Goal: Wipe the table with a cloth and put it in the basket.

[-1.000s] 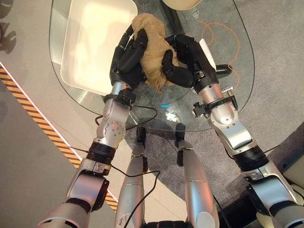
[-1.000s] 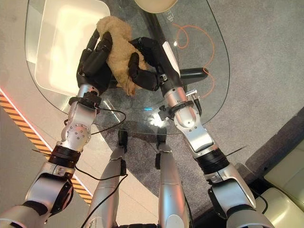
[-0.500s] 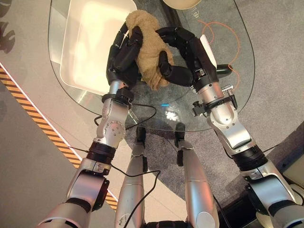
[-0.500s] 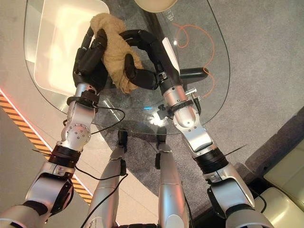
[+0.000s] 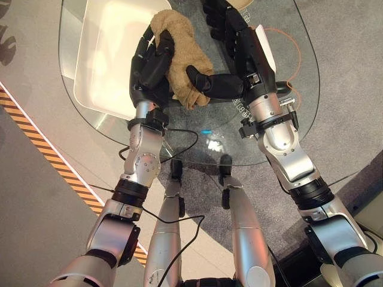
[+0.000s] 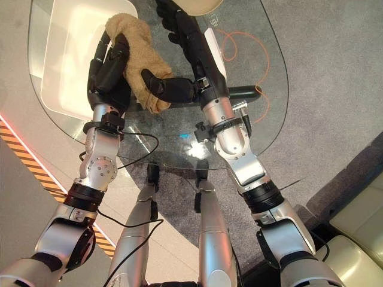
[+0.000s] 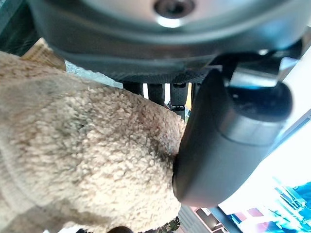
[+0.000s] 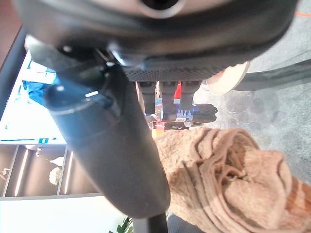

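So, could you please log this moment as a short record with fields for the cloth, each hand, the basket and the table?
cloth: tan terry cloth, bunched, held up over the table
left hand: left hand with its fingers curled round the cloth's upper part
right hand: right hand with fingers extended away from the cloth, thumb lying against the cloth's lower end
basket: white basket beside the left hand, nothing visible in it
table: glass table, oval, with a cream round object at its far edge
task stage: cloth not yet in the basket
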Robot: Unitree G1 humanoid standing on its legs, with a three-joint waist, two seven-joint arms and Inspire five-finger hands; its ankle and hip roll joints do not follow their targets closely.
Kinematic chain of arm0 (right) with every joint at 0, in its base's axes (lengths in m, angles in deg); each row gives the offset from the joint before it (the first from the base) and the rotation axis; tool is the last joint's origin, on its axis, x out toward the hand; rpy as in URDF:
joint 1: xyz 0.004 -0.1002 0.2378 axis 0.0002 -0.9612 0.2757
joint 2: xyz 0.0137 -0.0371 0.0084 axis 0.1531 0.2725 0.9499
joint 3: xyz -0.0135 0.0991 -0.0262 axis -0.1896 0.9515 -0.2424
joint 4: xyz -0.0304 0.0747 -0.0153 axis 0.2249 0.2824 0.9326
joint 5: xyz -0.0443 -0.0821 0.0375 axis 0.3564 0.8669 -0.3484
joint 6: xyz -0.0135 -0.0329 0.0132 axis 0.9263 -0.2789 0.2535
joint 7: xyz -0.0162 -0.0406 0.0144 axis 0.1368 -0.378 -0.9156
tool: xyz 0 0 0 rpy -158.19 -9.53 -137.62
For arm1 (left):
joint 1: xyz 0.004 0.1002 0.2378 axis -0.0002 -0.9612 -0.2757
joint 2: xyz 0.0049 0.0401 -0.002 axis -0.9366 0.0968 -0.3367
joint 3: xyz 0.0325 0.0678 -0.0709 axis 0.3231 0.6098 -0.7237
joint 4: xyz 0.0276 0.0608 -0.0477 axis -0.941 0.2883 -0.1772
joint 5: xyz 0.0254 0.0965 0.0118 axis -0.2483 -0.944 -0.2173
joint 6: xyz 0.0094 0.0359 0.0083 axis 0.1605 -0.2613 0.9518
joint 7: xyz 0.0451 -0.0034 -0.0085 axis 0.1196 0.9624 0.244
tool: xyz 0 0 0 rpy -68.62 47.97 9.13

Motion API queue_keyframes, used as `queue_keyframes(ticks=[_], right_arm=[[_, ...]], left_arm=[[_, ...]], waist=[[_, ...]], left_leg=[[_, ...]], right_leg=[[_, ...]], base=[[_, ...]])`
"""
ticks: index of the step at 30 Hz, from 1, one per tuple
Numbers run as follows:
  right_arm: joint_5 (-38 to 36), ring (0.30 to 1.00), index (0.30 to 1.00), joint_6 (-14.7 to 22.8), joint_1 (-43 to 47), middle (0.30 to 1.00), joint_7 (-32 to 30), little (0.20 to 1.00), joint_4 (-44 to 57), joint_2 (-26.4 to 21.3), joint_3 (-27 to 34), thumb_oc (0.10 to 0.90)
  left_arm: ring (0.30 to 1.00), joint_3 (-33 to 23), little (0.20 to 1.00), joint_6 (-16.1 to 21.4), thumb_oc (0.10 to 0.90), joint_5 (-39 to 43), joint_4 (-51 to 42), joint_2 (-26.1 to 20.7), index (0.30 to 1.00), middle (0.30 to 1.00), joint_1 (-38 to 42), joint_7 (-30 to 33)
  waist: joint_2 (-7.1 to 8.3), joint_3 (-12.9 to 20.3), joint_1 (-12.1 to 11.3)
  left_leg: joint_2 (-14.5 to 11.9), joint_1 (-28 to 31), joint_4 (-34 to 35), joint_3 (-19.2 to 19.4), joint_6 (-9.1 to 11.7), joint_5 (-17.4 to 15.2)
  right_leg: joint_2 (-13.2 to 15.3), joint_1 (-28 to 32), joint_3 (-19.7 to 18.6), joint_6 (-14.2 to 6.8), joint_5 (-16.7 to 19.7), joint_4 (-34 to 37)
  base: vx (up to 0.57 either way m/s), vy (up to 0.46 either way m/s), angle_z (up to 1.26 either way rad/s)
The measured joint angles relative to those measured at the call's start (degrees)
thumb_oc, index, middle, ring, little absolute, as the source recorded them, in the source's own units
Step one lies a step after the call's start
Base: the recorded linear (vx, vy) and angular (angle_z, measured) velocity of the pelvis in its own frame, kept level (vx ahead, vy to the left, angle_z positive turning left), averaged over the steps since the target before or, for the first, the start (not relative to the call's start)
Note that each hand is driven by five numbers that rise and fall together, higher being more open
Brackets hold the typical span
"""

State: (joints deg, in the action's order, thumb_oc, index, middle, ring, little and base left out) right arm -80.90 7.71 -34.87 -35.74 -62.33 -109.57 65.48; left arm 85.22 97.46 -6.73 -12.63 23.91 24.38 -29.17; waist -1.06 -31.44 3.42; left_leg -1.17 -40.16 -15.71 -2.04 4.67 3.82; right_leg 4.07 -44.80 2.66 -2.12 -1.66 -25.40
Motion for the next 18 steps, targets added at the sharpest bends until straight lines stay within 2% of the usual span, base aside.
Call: queue_keyframes(ticks=[11,15,18], right_arm=[[0.41,0.9,0.9,0.6,0.0,0.9,-3.11,0.9,0.0,0.1,0.24,0.8],[1.08,0.9,0.9,0.65,-0.16,0.9,-9.01,0.9,-0.1,0.58,1.65,0.8],[1.29,0.9,0.9,1.08,-0.23,0.9,-14.54,0.9,-0.25,1.34,3.65,0.8]], left_arm=[[0.3,-0.22,0.2,0.3,0.1,-0.73,0.0,0.03,0.3,0.3,0.0,0.52],[0.3,-1.19,0.2,0.75,0.1,-2.19,0.0,0.02,0.3,0.3,0.0,1.16],[0.3,-1.55,0.2,2.81,0.1,-2.38,0.0,-0.05,0.3,0.3,0.01,2.09]], waist=[[0.0,0.0,0.01],[0.0,0.0,0.07],[0.0,0.0,0.17]], left_leg=[[0.0,0.0,0.0,0.0,0.0,0.0],[0.0,0.02,-0.01,0.01,0.0,0.0],[0.0,0.08,-0.01,0.04,0.0,0.0]], right_leg=[[0.0,0.0,-0.01,0.0,0.0,0.0],[0.0,0.0,-0.04,0.0,0.01,0.0],[-0.01,0.0,-0.09,0.01,0.01,-0.01]], base=[[0.0,0.0,0.0],[0.0,0.0,0.0],[0.0,0.0,0.0]])
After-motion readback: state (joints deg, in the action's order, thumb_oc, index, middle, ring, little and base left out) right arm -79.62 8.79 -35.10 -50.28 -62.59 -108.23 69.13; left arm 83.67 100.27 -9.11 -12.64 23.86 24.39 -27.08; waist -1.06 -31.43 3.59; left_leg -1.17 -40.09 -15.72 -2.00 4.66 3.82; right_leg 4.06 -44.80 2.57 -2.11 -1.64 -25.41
